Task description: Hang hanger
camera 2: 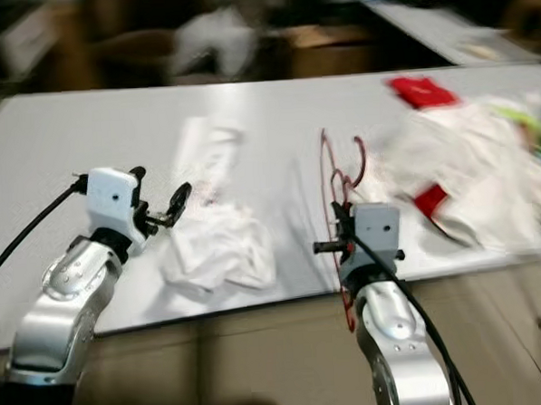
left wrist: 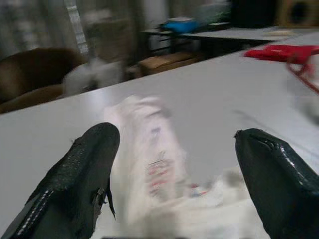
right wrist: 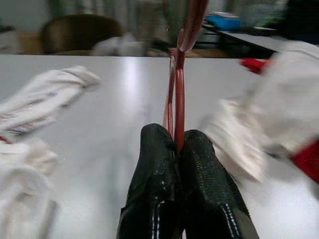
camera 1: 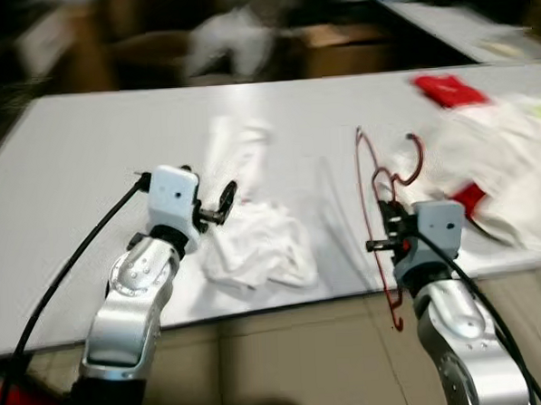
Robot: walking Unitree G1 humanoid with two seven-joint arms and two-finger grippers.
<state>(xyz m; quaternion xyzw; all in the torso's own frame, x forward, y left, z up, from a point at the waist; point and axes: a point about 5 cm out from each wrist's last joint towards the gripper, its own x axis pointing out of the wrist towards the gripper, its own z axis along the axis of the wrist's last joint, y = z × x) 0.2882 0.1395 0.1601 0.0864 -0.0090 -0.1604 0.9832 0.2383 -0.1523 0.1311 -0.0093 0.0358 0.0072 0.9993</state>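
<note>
Right gripper (right wrist: 178, 144): jaws clamped on red wire hanger (camera 1: 373, 217), held upright over counter (camera 1: 87, 158) near edge. Left gripper (left wrist: 174, 164): jaws wide apart, empty, above white cloth (camera 1: 255, 247). Hanger judged light, thin, springy; may twist. Grip beside hook.

**Surfaces and Materials at the Table**

The table (camera 1: 114, 165) had a smooth, pale grey top with a soft sheen. The hanger (right wrist: 179, 99) was thin red wire with a glossy coat. The right gripper (right wrist: 180, 149), closed on it, had black fingers (right wrist: 154, 169) of finely textured, shiny rubber-like skin. The left gripper (left wrist: 174, 164) looked similarly shiny. At its 12 o'clock lay white cloth (camera 1: 255, 249), crumpled and matt. Both arms (camera 1: 131, 310) were brushed silver metal.
</note>
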